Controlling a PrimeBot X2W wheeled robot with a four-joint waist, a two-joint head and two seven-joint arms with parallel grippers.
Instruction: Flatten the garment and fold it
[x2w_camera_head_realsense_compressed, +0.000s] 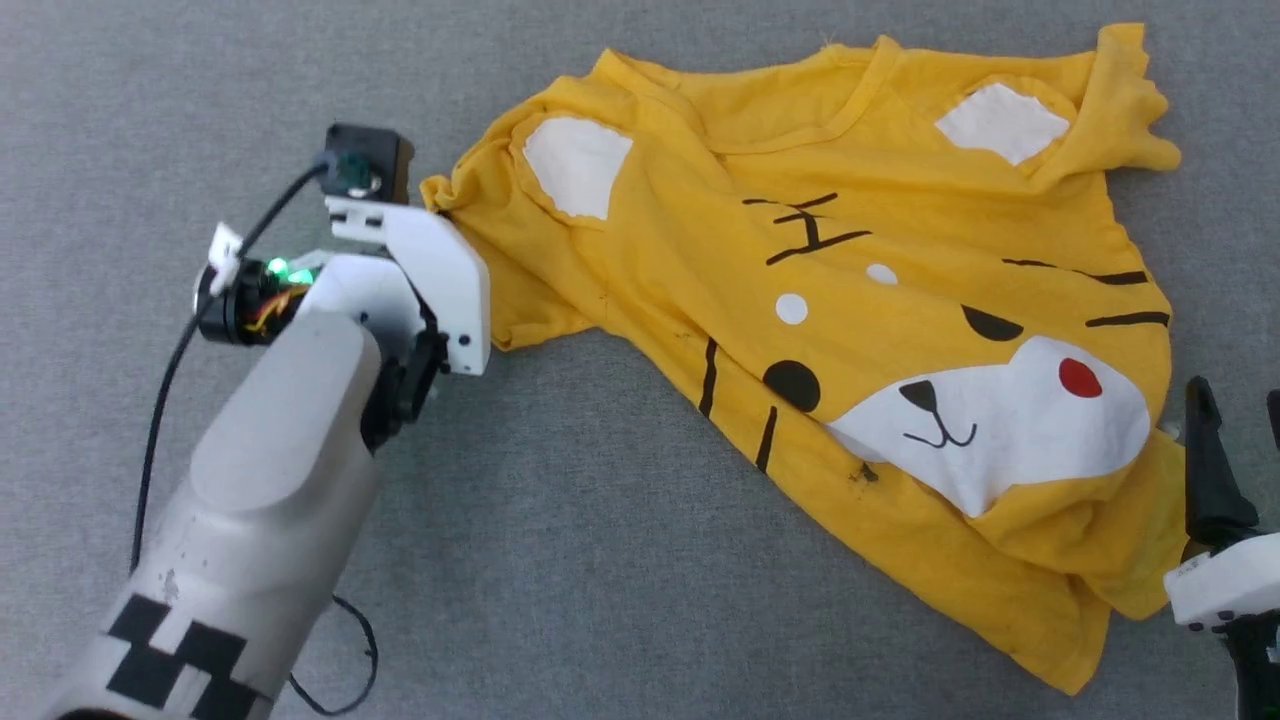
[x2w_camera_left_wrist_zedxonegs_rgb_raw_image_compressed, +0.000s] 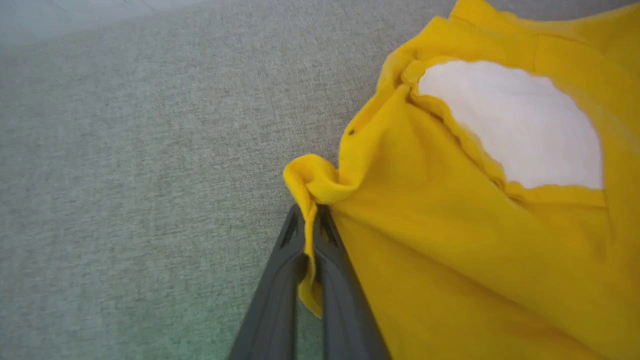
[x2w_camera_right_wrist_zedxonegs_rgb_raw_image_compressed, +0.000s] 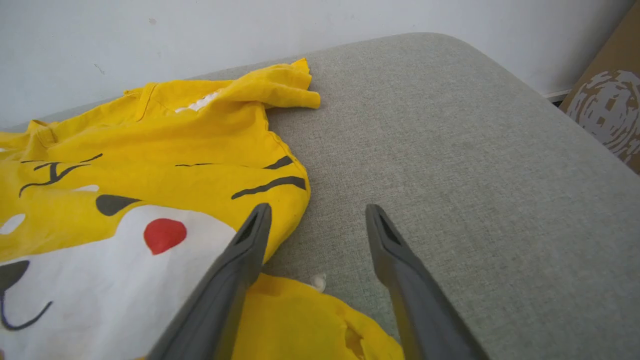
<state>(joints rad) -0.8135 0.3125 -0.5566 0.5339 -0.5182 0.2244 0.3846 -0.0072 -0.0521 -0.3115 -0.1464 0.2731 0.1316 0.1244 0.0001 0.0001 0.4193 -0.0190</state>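
**Item count.** One garment is lying on the work surface: a bright yellow short-sleeved cotton T-shirt (x2w_camera_head_realsense_compressed: 930, 300) printed with a cartoon face. It is lying crumpled and slantwise on the grey woven fabric pad (x2w_camera_head_realsense_compressed: 600, 560), spreading from the upper middle of the head view to its lower right. The print is showing two white ear patches, one white muzzle patch, one black nose and one red dot, with several black stripes running across the front.

**Grippers.** Two grippers are sitting at opposite ends of the shirt. The left gripper (x2w_camera_left_wrist_zedxonegs_rgb_raw_image_compressed: 311, 220) is clenching a bunched corner of yellow cloth beside one white ear patch (x2w_camera_left_wrist_zedxonegs_rgb_raw_image_compressed: 515, 125); its two fingers are pressing together with a fold of fabric squeezed between them. The right gripper (x2w_camera_right_wrist_zedxonegs_rgb_raw_image_compressed: 315, 212) is standing released, its two dark fingers (x2w_camera_right_wrist_zedxonegs_rgb_raw_image_compressed: 240, 265) spreading apart and grasping nothing. In the right wrist view one finger is overlapping the shirt's edge and the other is showing over bare pad.

**Surroundings.** One black cable (x2w_camera_head_realsense_compressed: 160, 400) is looping along the left forearm. One small white speck of fluff (x2w_camera_right_wrist_zedxonegs_rgb_raw_image_compressed: 318, 281) is lying on the pad just beside the shirt's edge. One white wall (x2w_camera_right_wrist_zedxonegs_rgb_raw_image_compressed: 300, 25) is rising behind the pad. One brown cardboard panel (x2w_camera_right_wrist_zedxonegs_rgb_raw_image_compressed: 610, 110) with a pale print is standing beyond the pad's edge.

**Obstruction.** The left wrist housing (x2w_camera_head_realsense_compressed: 440, 270) is blocking the head view's line to the pinched corner.
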